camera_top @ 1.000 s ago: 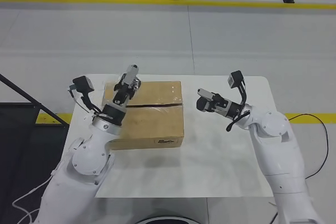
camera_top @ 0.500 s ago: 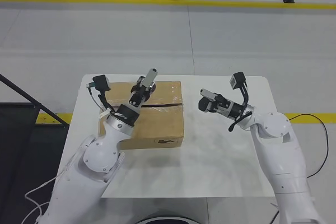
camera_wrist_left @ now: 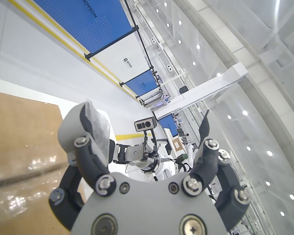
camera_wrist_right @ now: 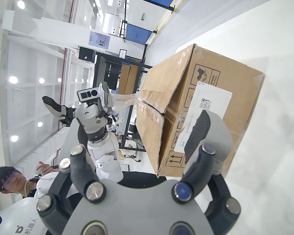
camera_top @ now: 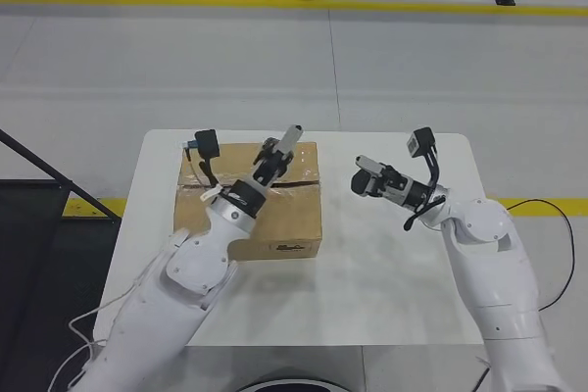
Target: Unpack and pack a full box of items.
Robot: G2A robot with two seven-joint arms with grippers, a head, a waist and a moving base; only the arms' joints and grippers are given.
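Observation:
A brown cardboard box [camera_top: 274, 211] stands on the left half of the white table [camera_top: 372, 284], its top flaps closed along a taped centre seam. My left gripper [camera_top: 279, 140] hovers open over the box's far right top edge. A strip of clear tape [camera_wrist_right: 122, 101] stretches from the seam to one of its fingers [camera_wrist_left: 95, 128] and clings to the pad. The box top [camera_wrist_left: 19, 135] lies beside that gripper [camera_wrist_left: 147, 113]. My right gripper [camera_top: 358, 176] is held open and empty just right of the box, facing its labelled side [camera_wrist_right: 198, 99].
Bare table surface lies to the right of the box and in front of it. A black frame [camera_top: 29, 167] stands on the floor off the table's left edge.
My left gripper has travelled right along the box's seam, toward the far right, with tape trailing from its finger. The right arm has barely shifted.

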